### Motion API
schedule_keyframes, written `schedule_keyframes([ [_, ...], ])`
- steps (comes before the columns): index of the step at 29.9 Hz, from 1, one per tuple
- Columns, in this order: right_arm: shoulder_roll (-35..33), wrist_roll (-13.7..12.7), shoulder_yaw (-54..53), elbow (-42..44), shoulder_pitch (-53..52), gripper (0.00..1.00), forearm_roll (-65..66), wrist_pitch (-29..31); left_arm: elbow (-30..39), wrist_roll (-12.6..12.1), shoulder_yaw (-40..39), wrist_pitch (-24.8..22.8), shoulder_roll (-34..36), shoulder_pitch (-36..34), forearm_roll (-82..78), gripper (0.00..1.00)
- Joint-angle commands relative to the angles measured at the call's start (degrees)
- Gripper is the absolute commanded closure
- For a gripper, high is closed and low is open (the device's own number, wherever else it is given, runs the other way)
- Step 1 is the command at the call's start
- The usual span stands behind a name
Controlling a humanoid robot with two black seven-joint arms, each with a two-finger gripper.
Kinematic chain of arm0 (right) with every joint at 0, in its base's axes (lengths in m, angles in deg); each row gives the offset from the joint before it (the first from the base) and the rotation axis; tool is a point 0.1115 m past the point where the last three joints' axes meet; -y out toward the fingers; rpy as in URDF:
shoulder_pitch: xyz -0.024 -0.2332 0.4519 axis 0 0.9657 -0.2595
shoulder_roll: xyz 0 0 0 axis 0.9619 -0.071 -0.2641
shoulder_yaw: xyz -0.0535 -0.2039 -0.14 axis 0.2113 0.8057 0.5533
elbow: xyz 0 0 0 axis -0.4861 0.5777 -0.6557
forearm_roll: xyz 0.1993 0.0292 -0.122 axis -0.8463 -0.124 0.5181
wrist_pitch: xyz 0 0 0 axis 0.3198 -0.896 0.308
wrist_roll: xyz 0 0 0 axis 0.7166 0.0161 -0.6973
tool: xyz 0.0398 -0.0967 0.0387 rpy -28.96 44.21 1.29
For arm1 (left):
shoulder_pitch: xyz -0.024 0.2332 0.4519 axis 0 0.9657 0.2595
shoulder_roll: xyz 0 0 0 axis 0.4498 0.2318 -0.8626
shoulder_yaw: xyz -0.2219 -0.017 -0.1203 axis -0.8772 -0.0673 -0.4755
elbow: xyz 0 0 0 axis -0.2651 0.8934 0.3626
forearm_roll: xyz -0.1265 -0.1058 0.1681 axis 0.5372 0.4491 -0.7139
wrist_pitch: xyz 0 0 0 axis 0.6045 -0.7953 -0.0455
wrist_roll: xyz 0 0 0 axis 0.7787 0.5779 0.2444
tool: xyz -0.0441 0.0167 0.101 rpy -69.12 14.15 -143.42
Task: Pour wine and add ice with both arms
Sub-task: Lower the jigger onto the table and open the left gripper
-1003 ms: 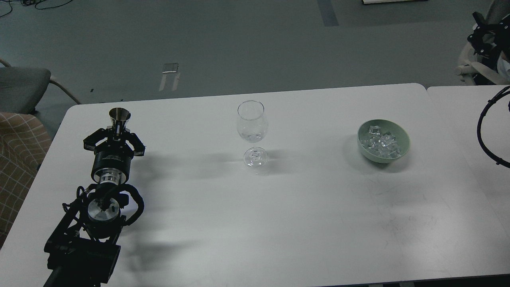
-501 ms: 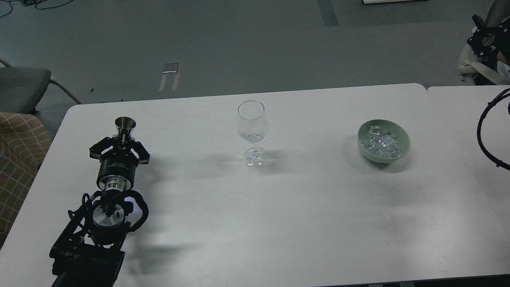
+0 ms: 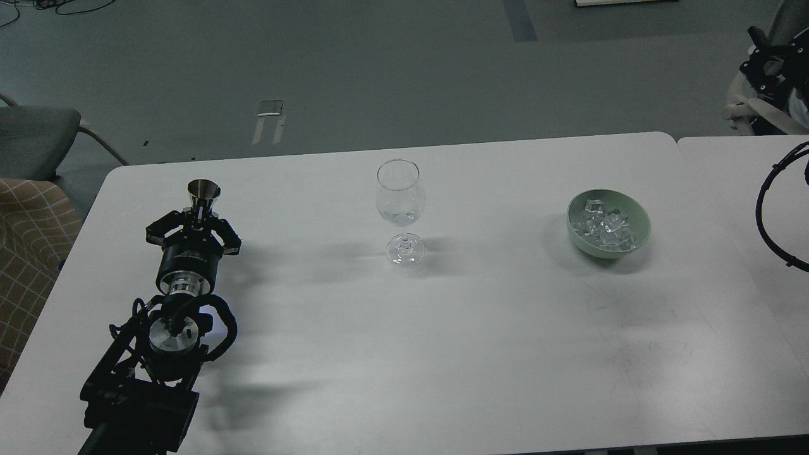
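At the far left of the table (image 3: 442,354), the left hand (image 3: 201,215) is clenched on the stem of a small steel measuring cup (image 3: 203,193). The cup stands upright, its long axis vertical and its mouth up. Whether any wine sits in it I cannot tell. To its right stands the wine glass (image 3: 399,193), upright, with something clear low in its bowl. Further right is the pale green bowl (image 3: 638,237), holding the ice (image 3: 603,227). The right hand is out of sight; only a cable loop (image 3: 768,212) shows at the right edge. As I see it, the risk is a swing toward the glass: a tilt would spill, and a knock on the rim would topple that tall, narrow-footed glass.
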Motion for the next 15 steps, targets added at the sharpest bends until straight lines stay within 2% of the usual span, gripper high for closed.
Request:
schedule_keyframes([
  [1,-0.07,0.00,0.00,0.06,0.29,0.00,0.00,0.03,0.00,-0.04,0.22,-0.03,0.24,-0.35,-0.12,0.79],
  [6,0.01,0.00,0.00,-0.02,0.46,0.00,0.00,-0.06,-0.79,0.05,0.22,-0.03,0.25,-1.14,-0.20,0.72],
  [15,-0.07,0.00,0.00,-0.03,0.46,0.00,0.00,-0.06,-0.88,0.31,0.22,-0.03,-0.02,-1.14,-0.20,0.69],
])
